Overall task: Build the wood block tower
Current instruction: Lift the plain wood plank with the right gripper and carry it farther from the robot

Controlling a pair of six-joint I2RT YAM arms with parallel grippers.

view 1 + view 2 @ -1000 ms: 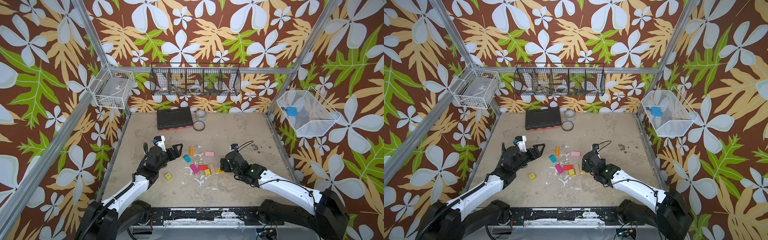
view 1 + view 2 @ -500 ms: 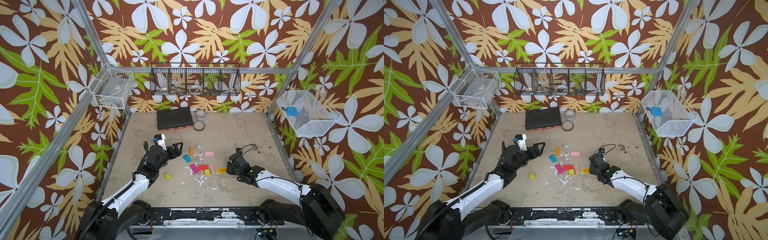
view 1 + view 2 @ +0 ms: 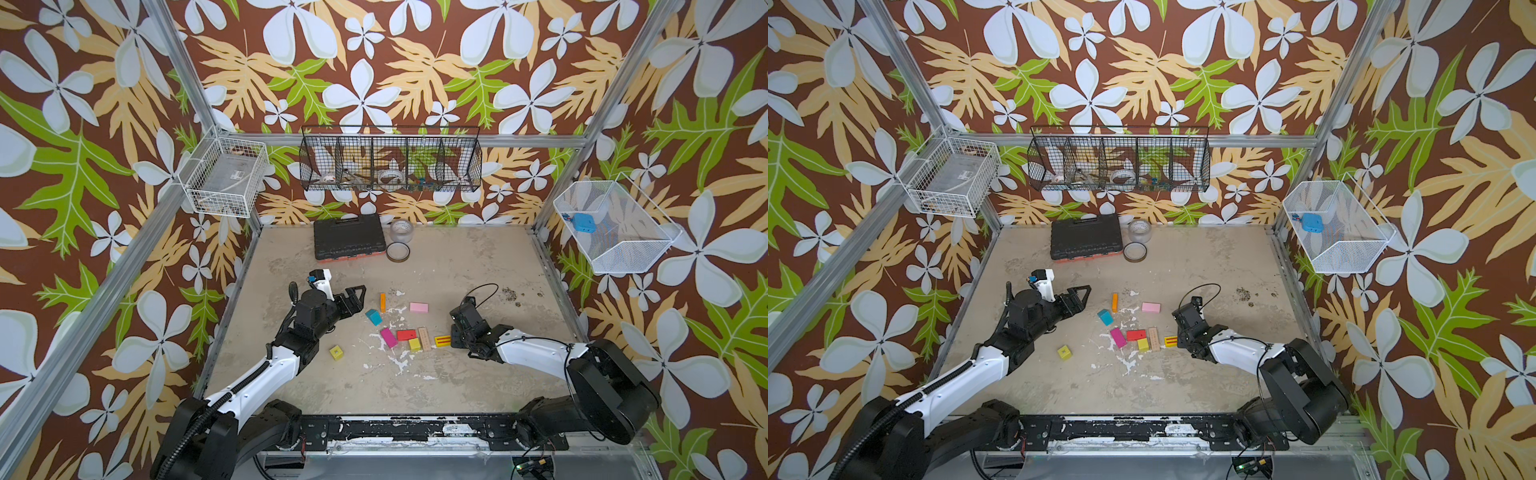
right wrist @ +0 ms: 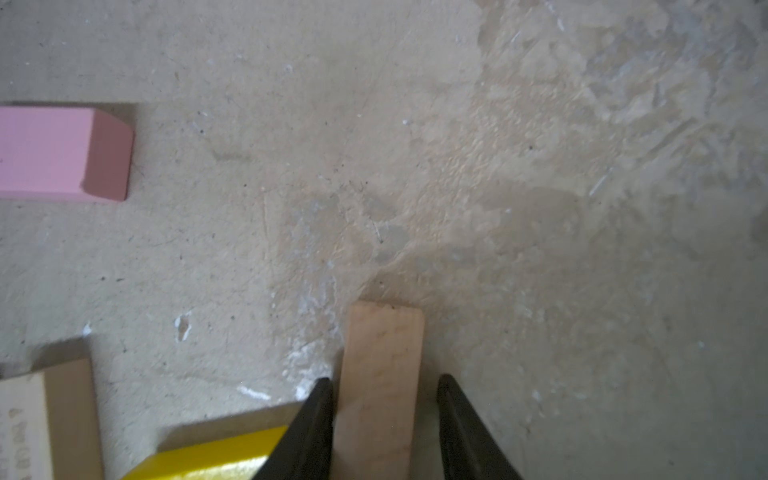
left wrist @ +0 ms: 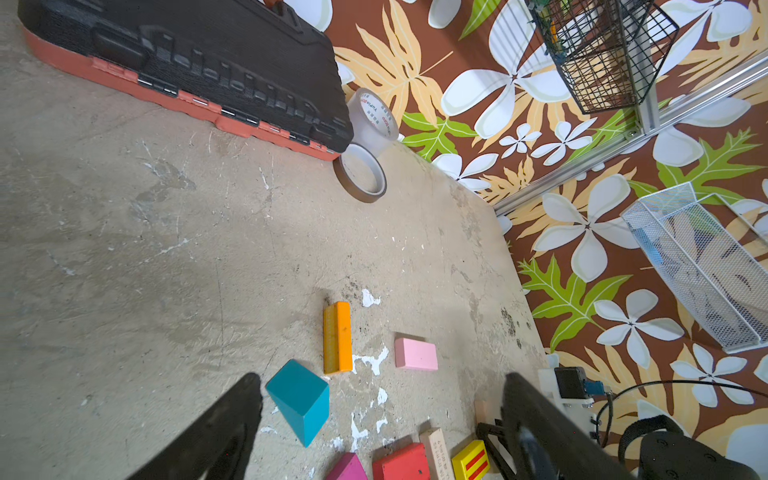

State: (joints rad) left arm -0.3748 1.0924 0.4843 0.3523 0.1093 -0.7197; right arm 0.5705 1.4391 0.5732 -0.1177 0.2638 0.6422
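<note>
Straddling a plain plank [image 4: 384,332] with the right end effector [image 4: 384,378], low on the surface [image 3: 457,266], fingers [image 4: 311,436] set close on either side of it; cannot tell whether truly clamped or just shy of that. Holding the left end effector [image 5: 382,382] above the surface, jaws wide apart, gripping nothing, near a teal block [image 3: 373,317]. Taking the red block [image 3: 406,334] as the mark for the rest: just beside it on the left end effector's side, a magenta block [image 3: 389,337]; just beside it toward the front of the surface, a yellow cube [image 3: 414,344]; just beside it on the right end effector's side, a lettered plank [image 3: 424,338]; past that plank, a striped block [image 3: 443,340], just beside the right end effector; rearward from it, a pink block [image 3: 419,307]; rearward and toward the left end effector, the teal block, then an orange plank [image 3: 382,302] farther back; well apart toward the front and the left end effector, a marked cube [image 3: 336,353], yellow too. Lying singly on the surface, all these wood blocks, none stacked into a tower. Far behind the red block, at the rear of the surface, a black case [image 3: 347,239].
</note>
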